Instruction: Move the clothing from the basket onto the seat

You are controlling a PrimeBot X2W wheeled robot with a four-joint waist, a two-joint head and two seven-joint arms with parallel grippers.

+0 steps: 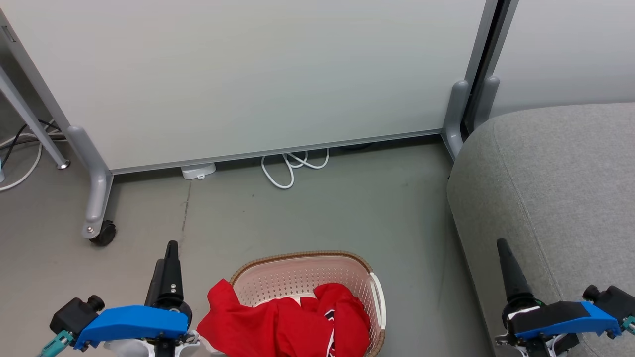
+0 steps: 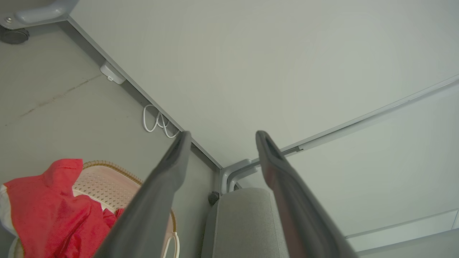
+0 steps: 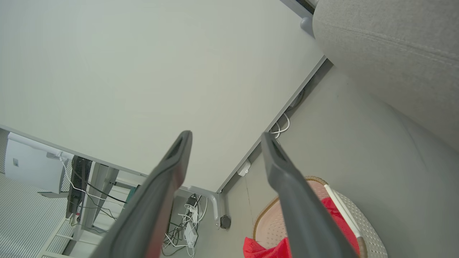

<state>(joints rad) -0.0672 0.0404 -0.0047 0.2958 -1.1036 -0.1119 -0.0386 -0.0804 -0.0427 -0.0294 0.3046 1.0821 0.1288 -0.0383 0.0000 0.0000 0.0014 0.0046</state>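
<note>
We kept one gripper at each side of the basket (image 1: 307, 263), which stood on the floor (image 1: 347, 208) beside the left edge of the seat (image 1: 560, 188). The left gripper (image 2: 223, 134) was spread wide, with nothing between its fingers. The right gripper (image 3: 226, 135) was likewise spread and empty, positioned over the near left corner of the seat.

The clothing (image 1: 292, 322) lay heaped against the near edge of the basket, with one red fold draped over its left rim. No garment lay on the visible part of the seat, so we judged the transfer not yet begun. We judged that the wide finger spacing suited a first grasp into loose fabric. The draped fold lay closest to the left gripper and looked the easiest first pick.
</note>
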